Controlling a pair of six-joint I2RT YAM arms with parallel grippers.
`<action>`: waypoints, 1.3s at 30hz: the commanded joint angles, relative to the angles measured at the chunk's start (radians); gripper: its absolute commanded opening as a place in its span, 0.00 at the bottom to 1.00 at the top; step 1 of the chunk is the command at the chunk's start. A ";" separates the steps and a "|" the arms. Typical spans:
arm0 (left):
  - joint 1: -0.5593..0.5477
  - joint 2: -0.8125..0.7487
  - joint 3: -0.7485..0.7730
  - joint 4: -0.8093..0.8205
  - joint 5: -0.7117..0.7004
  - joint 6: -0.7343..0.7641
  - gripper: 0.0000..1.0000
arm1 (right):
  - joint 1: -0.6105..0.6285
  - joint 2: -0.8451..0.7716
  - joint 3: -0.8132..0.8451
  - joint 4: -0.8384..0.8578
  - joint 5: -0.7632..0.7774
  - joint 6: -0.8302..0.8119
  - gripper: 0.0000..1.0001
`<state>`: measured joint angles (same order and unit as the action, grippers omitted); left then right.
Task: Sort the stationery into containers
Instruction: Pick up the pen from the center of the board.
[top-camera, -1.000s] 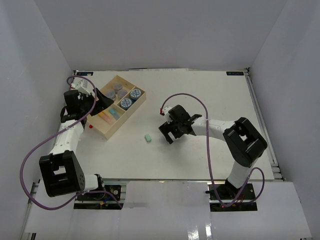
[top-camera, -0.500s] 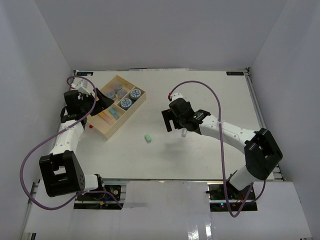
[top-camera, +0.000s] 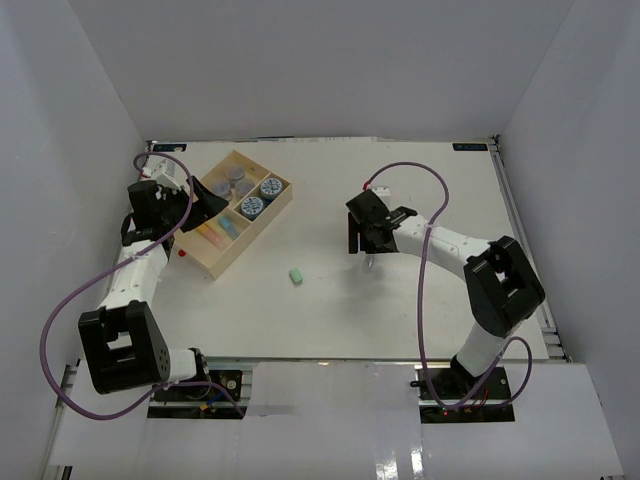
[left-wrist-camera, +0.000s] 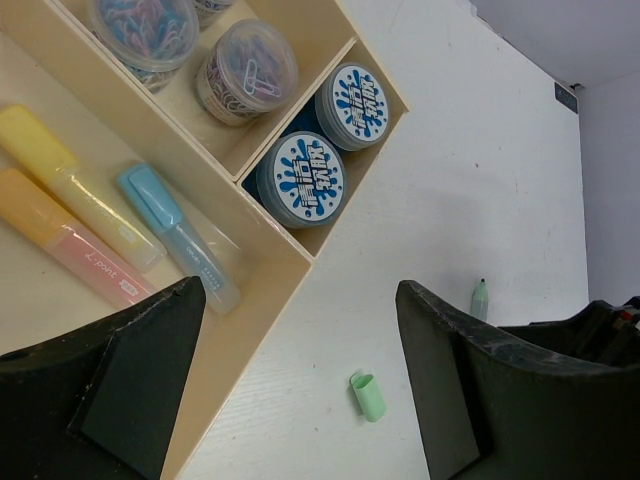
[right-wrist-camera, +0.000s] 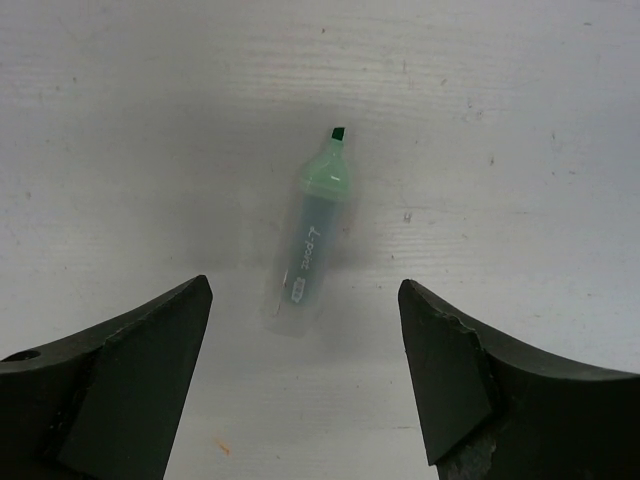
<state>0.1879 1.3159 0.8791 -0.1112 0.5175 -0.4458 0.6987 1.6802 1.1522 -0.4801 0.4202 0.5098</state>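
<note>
The right claw (right-wrist-camera: 303, 320) is held with its fingers apart over a green uncapped highlighter pen (right-wrist-camera: 312, 235), which is laid flat and untouched on the white counter (right-wrist-camera: 520, 120). A small green cap (top-camera: 296, 275) is seen on the counter between that pen and the pale-wood compartment tray (top-camera: 253, 232). The left claw (left-wrist-camera: 300, 310) is spread wide over the tray's corner, and nothing is gripped.

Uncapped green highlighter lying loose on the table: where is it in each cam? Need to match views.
Top external: the green highlighter is a small pale sliver right of centre, to the right of the green cap.
Left wrist: small, toward the right edge, up and right of the cap.
Right wrist: centre of frame, tip pointing up.
Landmark: the green cap, shared by the top and left wrist views; the right wrist view does not show it.
</note>
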 joint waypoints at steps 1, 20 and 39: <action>0.004 -0.047 0.000 0.016 0.016 0.001 0.88 | -0.022 0.051 0.066 -0.003 0.006 0.059 0.82; 0.005 -0.050 0.000 0.019 0.027 -0.002 0.88 | -0.084 0.205 0.130 0.026 -0.027 0.104 0.65; 0.004 -0.046 -0.005 0.022 0.021 -0.001 0.88 | -0.088 0.245 0.110 0.041 -0.021 0.116 0.47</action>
<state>0.1879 1.3106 0.8780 -0.1036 0.5247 -0.4461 0.6163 1.9049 1.2533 -0.4408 0.3786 0.6041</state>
